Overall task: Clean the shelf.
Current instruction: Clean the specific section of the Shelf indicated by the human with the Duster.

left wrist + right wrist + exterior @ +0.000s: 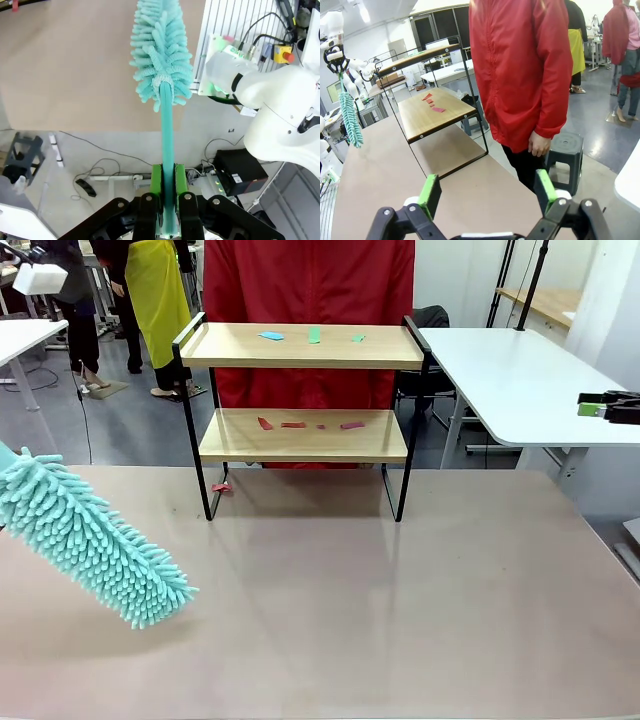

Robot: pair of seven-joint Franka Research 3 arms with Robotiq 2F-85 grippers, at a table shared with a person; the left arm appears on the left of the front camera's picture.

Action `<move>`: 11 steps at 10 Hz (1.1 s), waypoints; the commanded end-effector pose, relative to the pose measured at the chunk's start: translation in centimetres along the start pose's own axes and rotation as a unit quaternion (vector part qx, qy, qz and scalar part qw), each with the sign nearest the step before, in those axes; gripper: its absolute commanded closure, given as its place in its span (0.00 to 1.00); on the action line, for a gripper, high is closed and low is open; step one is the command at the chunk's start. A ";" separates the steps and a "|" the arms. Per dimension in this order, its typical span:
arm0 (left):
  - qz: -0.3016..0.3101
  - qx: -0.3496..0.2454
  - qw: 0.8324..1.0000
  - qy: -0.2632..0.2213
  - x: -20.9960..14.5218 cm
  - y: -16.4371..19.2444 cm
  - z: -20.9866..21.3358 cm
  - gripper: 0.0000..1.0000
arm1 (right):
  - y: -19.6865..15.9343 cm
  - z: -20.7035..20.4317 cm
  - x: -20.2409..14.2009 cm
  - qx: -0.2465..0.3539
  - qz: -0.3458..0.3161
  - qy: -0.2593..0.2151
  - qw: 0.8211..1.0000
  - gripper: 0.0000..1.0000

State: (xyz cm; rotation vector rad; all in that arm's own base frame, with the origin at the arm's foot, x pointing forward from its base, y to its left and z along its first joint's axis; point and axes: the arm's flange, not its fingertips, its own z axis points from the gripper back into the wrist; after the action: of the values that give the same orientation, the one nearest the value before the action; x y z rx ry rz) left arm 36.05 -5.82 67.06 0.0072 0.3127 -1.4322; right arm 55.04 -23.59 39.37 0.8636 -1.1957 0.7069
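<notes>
The shelf (300, 435) stands at the table's far middle, two wooden boards in a black frame. Blue and green paper scraps (313, 336) lie on its top board, red and pink scraps (305, 424) on the lower one. One red scrap (221, 487) lies on the table by the shelf's left leg. A teal fluffy duster (95, 540) hangs tilted over the table's left side. My left gripper (167, 175) is shut on the duster's handle (167, 125). My right gripper (487, 192) is open and empty, off to the shelf's right (435, 107), also seen at the edge (592, 404).
A person in a red jacket (310, 300) stands right behind the shelf, one hand (538, 145) hanging down. A white side table (520, 380) stands at the right. A black stool (565, 150) sits beside the person. The brown table (380, 610) lies bare in front of the shelf.
</notes>
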 end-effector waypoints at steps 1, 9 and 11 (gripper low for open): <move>0.005 0.004 1.000 -0.012 -0.1 -0.3 0.2 0.87 | 0.1 -0.1 0.3 0.001 0.003 0.000 1.000 0.00; 0.005 0.004 1.000 -0.012 -0.1 -0.3 0.2 0.87 | 0.1 -0.1 0.3 0.001 0.003 0.000 1.000 0.00; 0.005 0.004 1.000 -0.012 -0.1 -0.3 0.2 0.87 | 0.1 -0.1 0.3 0.001 0.003 0.000 1.000 0.00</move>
State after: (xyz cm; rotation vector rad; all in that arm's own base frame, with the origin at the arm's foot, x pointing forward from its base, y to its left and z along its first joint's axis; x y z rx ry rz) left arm 36.02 -5.83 67.11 0.0072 0.3105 -1.4321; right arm 55.04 -23.59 39.37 0.8636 -1.1957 0.7069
